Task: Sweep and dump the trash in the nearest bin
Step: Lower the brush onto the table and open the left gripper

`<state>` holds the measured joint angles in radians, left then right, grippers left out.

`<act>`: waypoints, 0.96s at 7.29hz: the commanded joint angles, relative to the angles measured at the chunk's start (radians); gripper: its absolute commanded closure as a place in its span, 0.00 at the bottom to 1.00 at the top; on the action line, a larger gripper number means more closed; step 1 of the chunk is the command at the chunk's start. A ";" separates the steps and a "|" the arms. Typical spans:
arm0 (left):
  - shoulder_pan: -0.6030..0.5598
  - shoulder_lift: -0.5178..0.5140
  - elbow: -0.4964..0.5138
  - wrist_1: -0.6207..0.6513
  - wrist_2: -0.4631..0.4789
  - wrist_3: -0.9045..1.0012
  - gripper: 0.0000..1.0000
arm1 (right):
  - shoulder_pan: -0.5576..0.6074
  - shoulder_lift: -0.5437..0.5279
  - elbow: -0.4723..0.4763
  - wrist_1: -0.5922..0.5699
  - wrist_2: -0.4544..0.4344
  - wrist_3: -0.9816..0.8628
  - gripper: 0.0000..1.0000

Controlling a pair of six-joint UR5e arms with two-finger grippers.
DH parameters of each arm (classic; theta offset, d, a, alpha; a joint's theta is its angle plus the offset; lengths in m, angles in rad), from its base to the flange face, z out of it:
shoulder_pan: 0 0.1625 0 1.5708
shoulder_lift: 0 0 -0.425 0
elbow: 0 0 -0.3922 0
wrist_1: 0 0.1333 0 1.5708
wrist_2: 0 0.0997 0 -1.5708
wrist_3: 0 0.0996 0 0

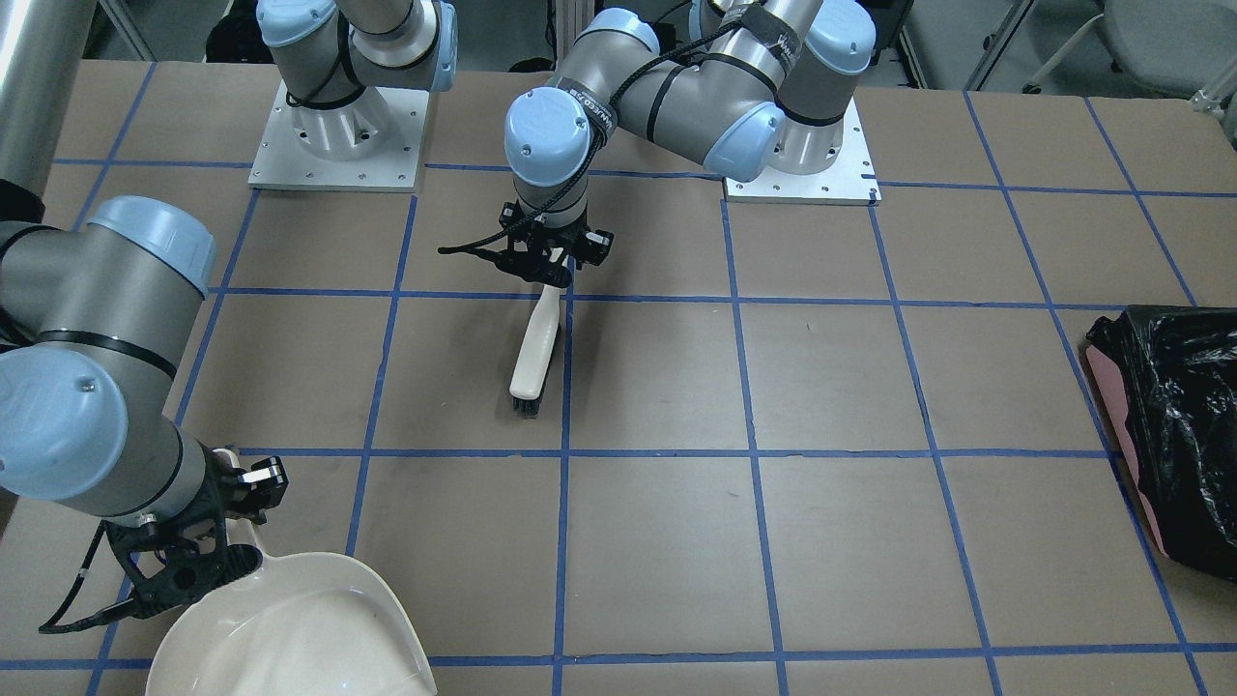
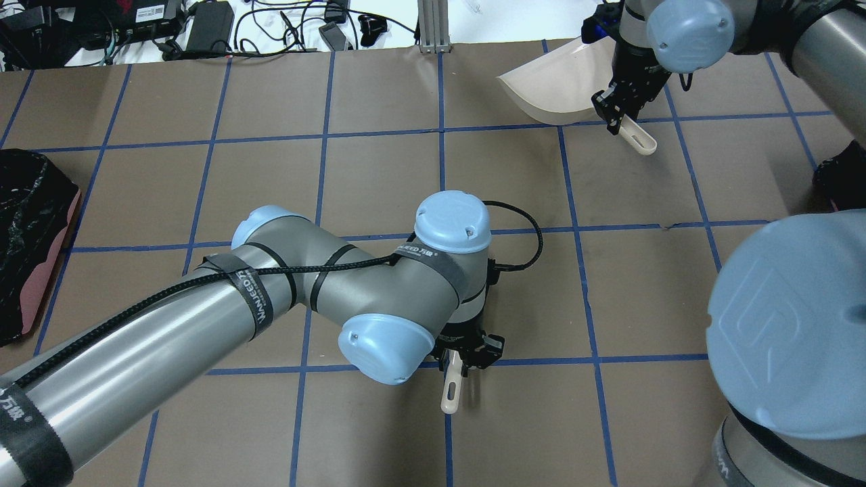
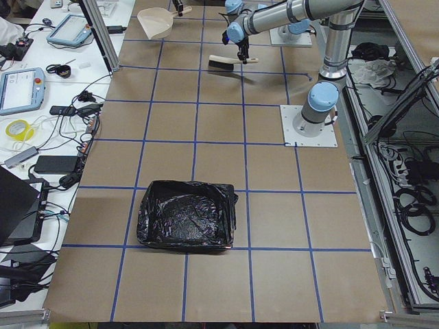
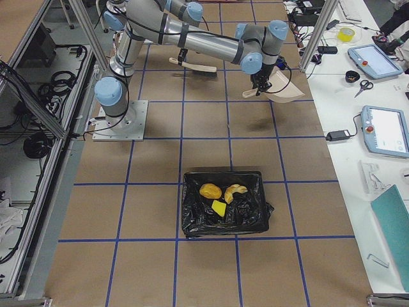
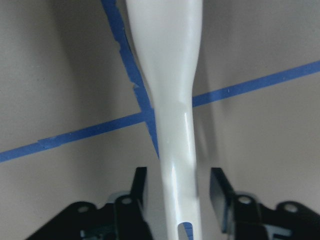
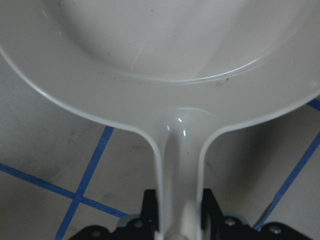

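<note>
The trash lies inside the black-lined bin [image 4: 223, 214] at the robot's right end: an orange-brown lump [image 4: 210, 190], a cream curved piece [image 4: 235, 191] and a yellow wedge [image 4: 219, 208]. The white brush [image 1: 534, 348] stands on its bristles on the table. My left gripper [image 1: 549, 266] stands open astride its handle [image 5: 175, 100], with a gap on each side of the fingers [image 5: 140, 192]. At the table's far side my right gripper [image 2: 619, 115] is shut on the handle of the white dustpan [image 2: 561, 88], whose scoop [image 6: 165, 35] holds nothing.
A second black-lined bin [image 2: 27, 237] sits at the robot's left end and looks empty in the exterior left view [image 3: 185, 216]. Blue tape lines grid the brown table. Cables and devices lie beyond the far edge [image 2: 203, 27].
</note>
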<state>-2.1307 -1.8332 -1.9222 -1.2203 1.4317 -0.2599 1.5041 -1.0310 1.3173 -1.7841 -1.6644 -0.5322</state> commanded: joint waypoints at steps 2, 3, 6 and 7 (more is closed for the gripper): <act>0.014 0.031 0.002 -0.019 0.003 -0.015 1.00 | 0.002 0.000 0.002 0.000 0.000 0.000 1.00; 0.015 0.031 0.008 -0.024 0.003 -0.040 1.00 | 0.002 0.000 0.002 0.000 0.000 -0.002 1.00; 0.035 0.014 0.009 -0.028 -0.011 -0.172 1.00 | 0.002 0.000 0.005 0.006 0.000 -0.012 1.00; 0.034 0.008 0.011 -0.028 -0.011 -0.189 1.00 | 0.002 0.000 0.005 0.006 0.000 -0.014 1.00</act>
<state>-2.0975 -1.8161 -1.9113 -1.2477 1.4220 -0.4114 1.5064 -1.0308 1.3215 -1.7788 -1.6644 -0.5422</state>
